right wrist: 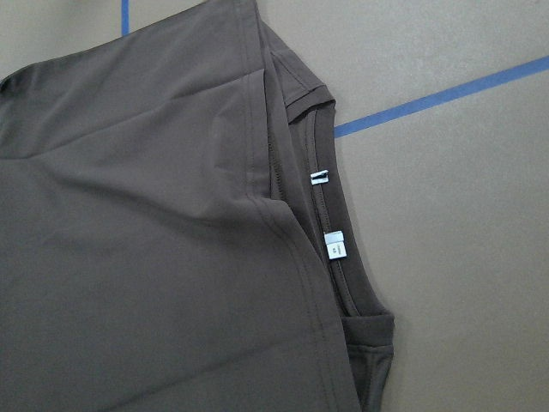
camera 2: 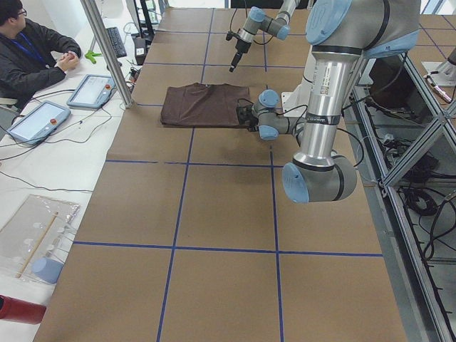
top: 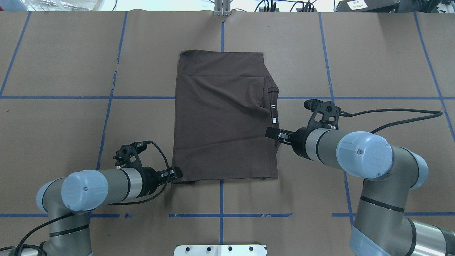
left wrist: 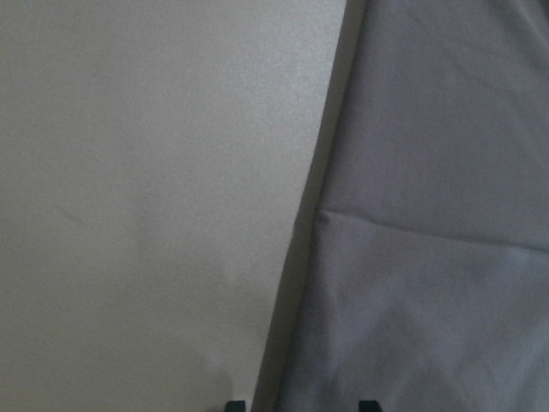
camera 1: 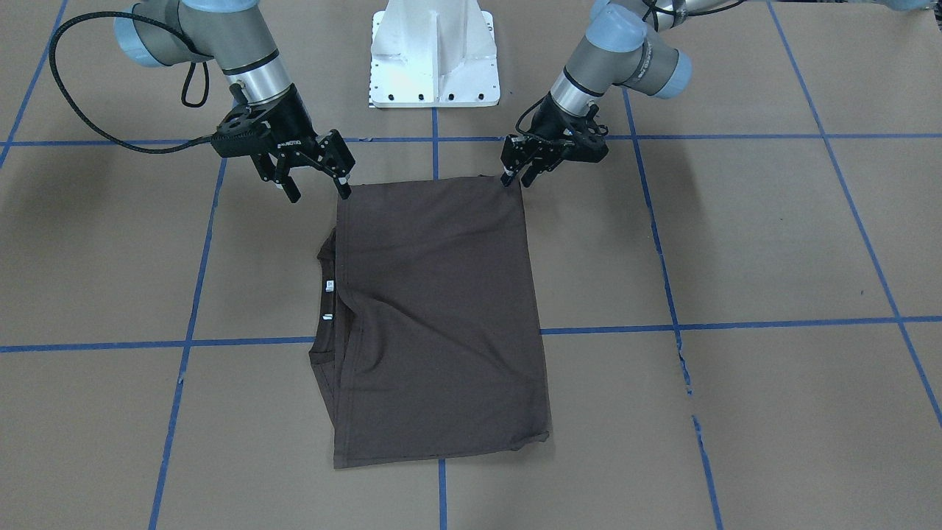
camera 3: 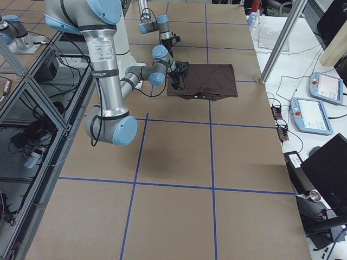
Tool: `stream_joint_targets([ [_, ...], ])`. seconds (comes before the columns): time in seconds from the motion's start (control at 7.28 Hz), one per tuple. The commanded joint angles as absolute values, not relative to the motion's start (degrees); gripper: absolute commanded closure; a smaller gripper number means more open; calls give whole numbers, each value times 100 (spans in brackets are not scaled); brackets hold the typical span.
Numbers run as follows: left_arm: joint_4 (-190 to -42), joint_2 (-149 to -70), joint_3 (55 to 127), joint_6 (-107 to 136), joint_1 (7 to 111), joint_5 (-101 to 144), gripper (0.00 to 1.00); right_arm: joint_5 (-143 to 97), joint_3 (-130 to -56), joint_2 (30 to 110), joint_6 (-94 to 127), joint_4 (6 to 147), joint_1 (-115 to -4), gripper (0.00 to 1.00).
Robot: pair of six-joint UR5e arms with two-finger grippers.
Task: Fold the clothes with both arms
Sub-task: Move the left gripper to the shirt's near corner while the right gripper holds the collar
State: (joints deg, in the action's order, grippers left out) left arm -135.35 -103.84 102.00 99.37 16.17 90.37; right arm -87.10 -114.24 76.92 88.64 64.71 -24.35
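Blue-lined table [top: 53, 53]: T-shirt [top: 220, 117] laid lengthwise away from robot; near corners flanked by left gripper [camera 1: 515, 179], right gripper [camera 1: 319, 193]; jaws parted, empty.

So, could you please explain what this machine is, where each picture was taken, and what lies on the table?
It is a robot: two jointed arms beside a white base, each ending in two black fingers. Two pictures look down on the table, one from across it, one from behind the robot; two look along it from its ends; two come from wrist cameras. On the table lies one dark brown T-shirt, partly folded, white neck tags showing. The left gripper and right gripper are at the shirt's end nearest the robot; both look open, so nothing seems held.
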Motion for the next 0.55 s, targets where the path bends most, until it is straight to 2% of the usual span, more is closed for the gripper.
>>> stream_joint_targets([
  [0.0,-13535,-10406,10204,9940,1530,8956,46,-8710,-11426,7690,8868,6469,-2435,1],
  [0.41,-13535,-10406,10213,9940,1494,8939,49,-8692,-11426,7690,8859,6477,-2435,1],
])
